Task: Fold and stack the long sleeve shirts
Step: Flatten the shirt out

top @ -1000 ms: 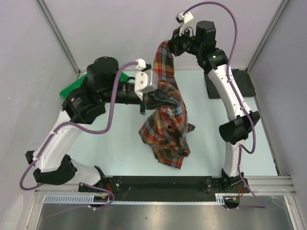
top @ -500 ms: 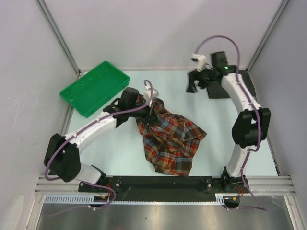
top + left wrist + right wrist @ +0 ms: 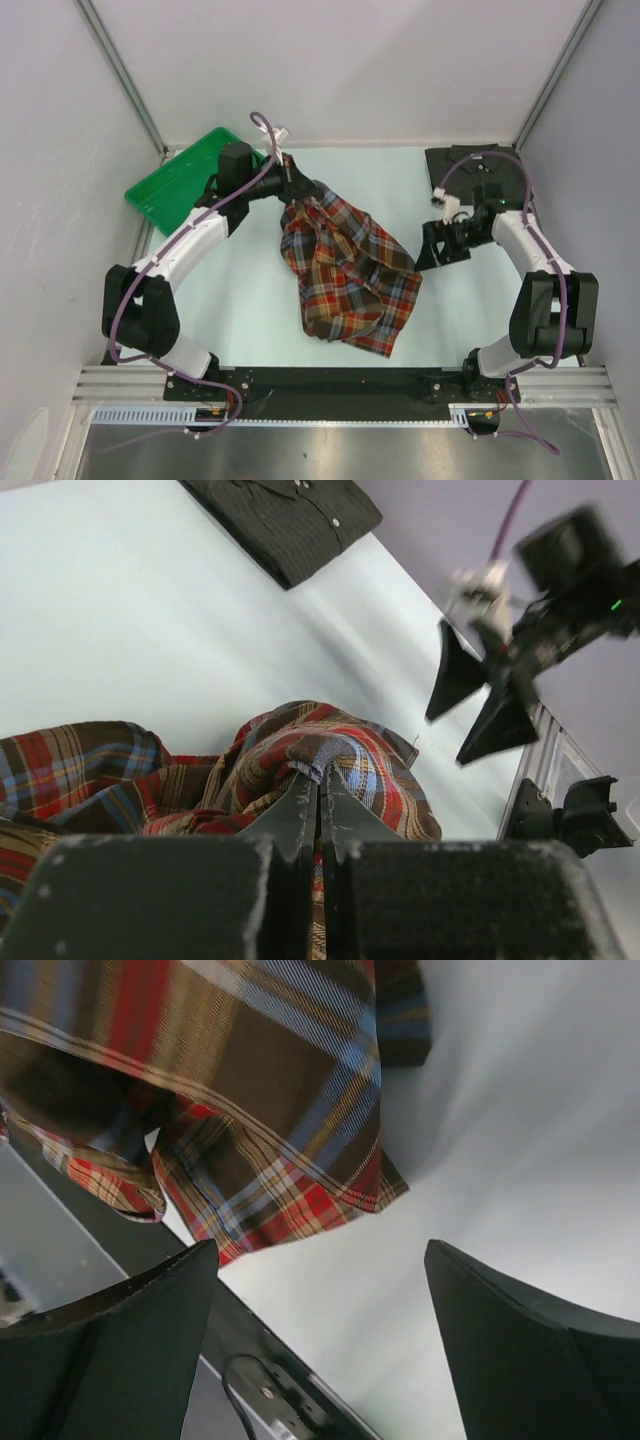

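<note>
Pale grey panel walls (image 3: pixel 330 60) close in a mint-white desk (image 3: pixel 240 300) on three sides, with your two arms bolted at its near edge. Your left tool (image 3: pixel 293 190) reaches in from the far left. It is clamped tight on a bunched fold of the crumpled red, brown and navy plaid shirt (image 3: pixel 350 280). The left wrist camera shows its two black fingers (image 3: pixel 300 815) pressed together, a ridge of the checked cloth nipped at their tips. The rest of the plaid shirt spreads in a rumpled heap across the middle of the desk and trails toward the near edge.

Your right tool (image 3: pixel 437 248) stands just beside the heap's right edge, jaws spread wide and holding nothing. Its own wrist camera shows the two dark fingers (image 3: pixel 110 1350) well apart over bare desk, with a corner of the plaid cloth beyond them.

The plain dark charcoal shirt (image 3: pixel 455 165) lies folded flat in the far right corner, well apart from the plaid one, its collar and pale buttons showing in the left wrist view. A shallow green plastic tray (image 3: pixel 170 185) sits at the far left corner, partly behind your left arm.
</note>
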`<state>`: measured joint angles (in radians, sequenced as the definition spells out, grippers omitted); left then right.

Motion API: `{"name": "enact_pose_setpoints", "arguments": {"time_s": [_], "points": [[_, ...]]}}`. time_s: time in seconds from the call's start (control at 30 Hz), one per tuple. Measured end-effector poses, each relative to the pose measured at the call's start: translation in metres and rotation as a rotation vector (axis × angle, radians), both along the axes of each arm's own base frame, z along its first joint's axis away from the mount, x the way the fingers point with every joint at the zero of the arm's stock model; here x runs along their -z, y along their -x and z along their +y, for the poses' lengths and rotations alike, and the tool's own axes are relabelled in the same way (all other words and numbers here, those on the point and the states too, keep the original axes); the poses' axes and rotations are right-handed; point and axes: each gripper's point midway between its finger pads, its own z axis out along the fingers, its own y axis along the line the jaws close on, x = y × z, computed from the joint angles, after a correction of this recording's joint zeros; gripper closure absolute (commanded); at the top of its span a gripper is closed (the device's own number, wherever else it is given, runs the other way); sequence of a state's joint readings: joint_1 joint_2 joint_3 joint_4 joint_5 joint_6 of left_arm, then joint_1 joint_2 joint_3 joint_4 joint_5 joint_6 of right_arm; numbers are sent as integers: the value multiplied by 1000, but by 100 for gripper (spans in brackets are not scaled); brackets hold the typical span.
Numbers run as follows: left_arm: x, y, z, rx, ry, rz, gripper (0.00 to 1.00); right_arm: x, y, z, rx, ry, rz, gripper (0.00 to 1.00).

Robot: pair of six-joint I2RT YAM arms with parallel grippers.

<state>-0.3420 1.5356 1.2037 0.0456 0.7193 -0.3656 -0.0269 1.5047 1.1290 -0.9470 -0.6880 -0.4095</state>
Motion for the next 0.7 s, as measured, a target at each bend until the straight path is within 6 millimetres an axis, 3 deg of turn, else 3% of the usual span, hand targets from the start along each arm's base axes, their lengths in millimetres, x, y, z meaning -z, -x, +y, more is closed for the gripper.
{"name": "enact_pose_setpoints", "arguments": {"time_s": [0.17, 0.27, 0.3, 0.37, 0.47, 0.53, 0.6, 0.67, 0.7], "points": [[-7, -2, 4, -2, 10, -15, 100, 44, 23, 17, 68, -37, 159, 17], [-10, 0, 5, 3, 12, -15, 100, 54, 16, 27, 77, -50, 171, 52], [-11, 0, 6, 2, 13, -18, 100, 56, 14, 30, 74, -52, 171, 76], [-14, 1, 11, -2, 15, -23, 100, 65, 10, 35, 79, -52, 188, 95], [-20, 9, 14, 24, 16, -35, 100, 77, 3, 31, 115, -33, 242, 100], [-23, 21, 13, 73, 4, -49, 100, 74, -20, 17, 165, -16, 226, 100], [-21, 39, 9, 130, -34, -69, 100, 53, -62, -4, 231, 1, 143, 100], [-16, 62, -3, 208, -84, -103, 100, 14, -112, -25, 289, 9, 3, 100], [-12, 78, -16, 261, -110, -123, 96, -17, -145, -36, 316, 8, -105, 100]]}}
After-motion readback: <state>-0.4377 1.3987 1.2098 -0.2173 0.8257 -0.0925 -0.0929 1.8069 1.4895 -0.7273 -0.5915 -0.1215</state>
